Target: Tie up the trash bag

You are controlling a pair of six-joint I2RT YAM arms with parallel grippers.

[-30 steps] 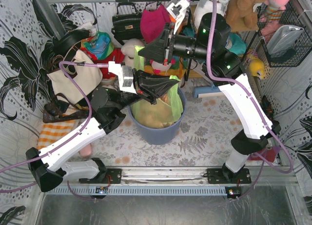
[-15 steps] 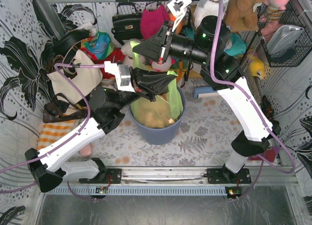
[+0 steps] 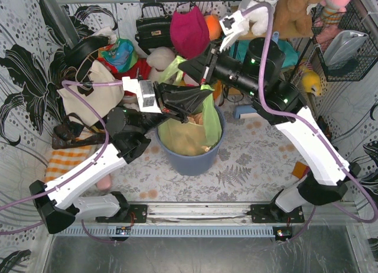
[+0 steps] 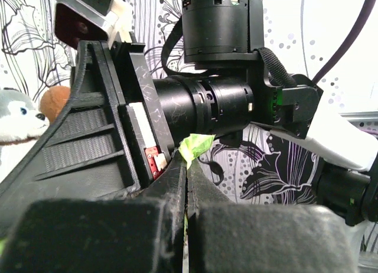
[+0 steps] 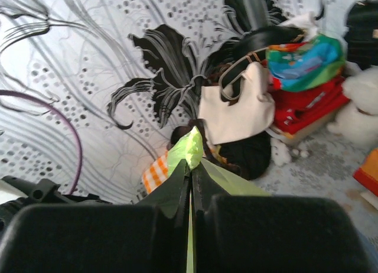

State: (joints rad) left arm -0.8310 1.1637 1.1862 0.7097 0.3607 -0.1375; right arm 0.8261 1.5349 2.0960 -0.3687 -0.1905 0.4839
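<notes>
The light-green trash bag (image 3: 184, 131) sits in the round blue bin (image 3: 192, 161), with tan paper showing through it. My left gripper (image 3: 207, 97) is shut on the bag's right rim above the bin; a green tip (image 4: 196, 145) pokes out between its fingers. My right gripper (image 3: 181, 64) is shut on the bag's back-left corner (image 3: 172, 67) and holds it raised over the bin's far edge. In the right wrist view the green plastic (image 5: 190, 148) sticks out of the shut jaws. The two grippers are close together, with the bag's mouth stretched between them.
A cream tote (image 3: 94, 94), a black handbag (image 3: 152, 28), a magenta bag (image 3: 188, 32) and plush toys crowd the back wall. An orange checked cloth (image 3: 62, 162) lies at the left. A wire basket (image 3: 345, 45) hangs at the right.
My right arm has swung its elbow out to the right and its gripper has shifted right with the bag corner. My left gripper has barely moved.
</notes>
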